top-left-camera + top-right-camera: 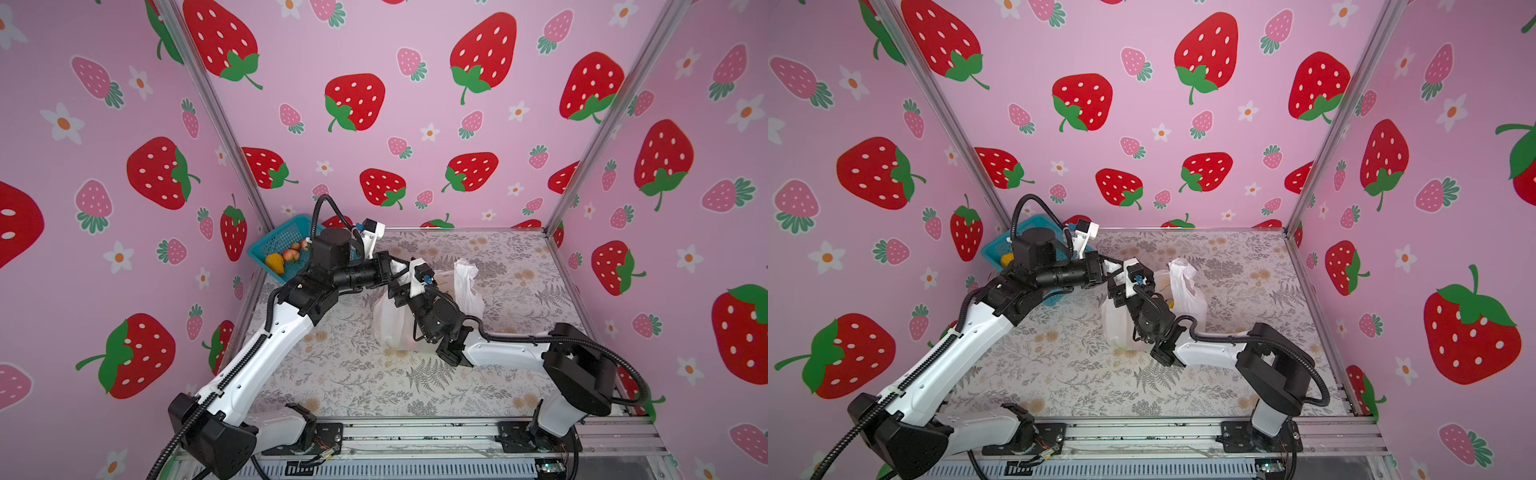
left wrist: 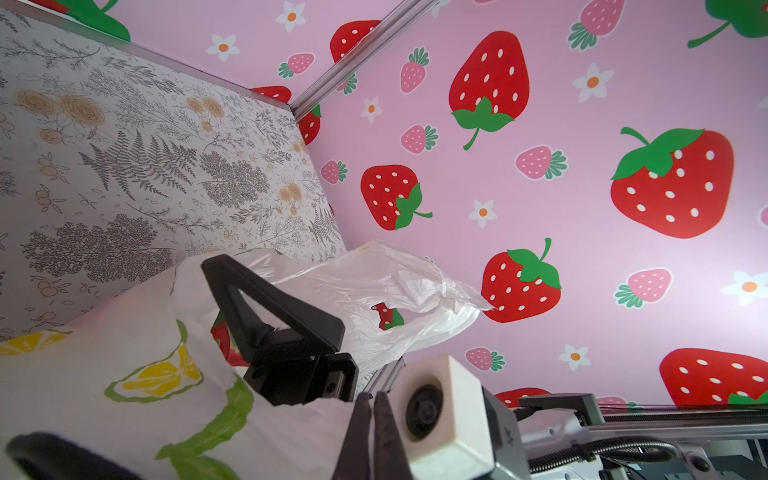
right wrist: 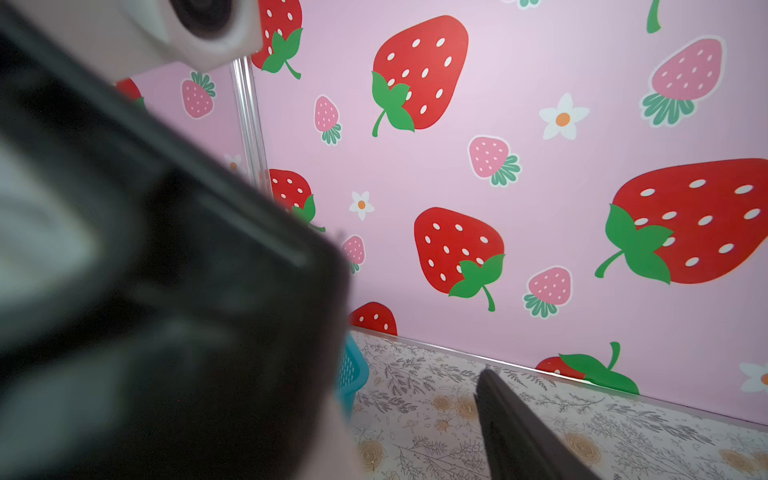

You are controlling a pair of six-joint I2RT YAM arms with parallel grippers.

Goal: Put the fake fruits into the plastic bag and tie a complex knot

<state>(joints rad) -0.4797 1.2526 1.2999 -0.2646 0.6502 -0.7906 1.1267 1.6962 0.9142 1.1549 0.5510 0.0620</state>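
Two arms bend inward, meeting above the plastic bag (image 1: 388, 328): left gripper (image 2: 370, 432) pinches its rim tight, right gripper (image 1: 397, 296) spread wide just beside, at its mouth. Fake fruits (image 1: 286, 257) lie in the basket (image 1: 272, 243) behind the left gripper.

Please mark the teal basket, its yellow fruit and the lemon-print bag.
Teal mesh plastic basket (image 1: 281, 238): a top view, far wall.
Yellow glossy fake fruit (image 1: 275, 262): a top view, middle.
White lemon-print plastic bag (image 2: 162, 376): left wrist view, lemon slice.
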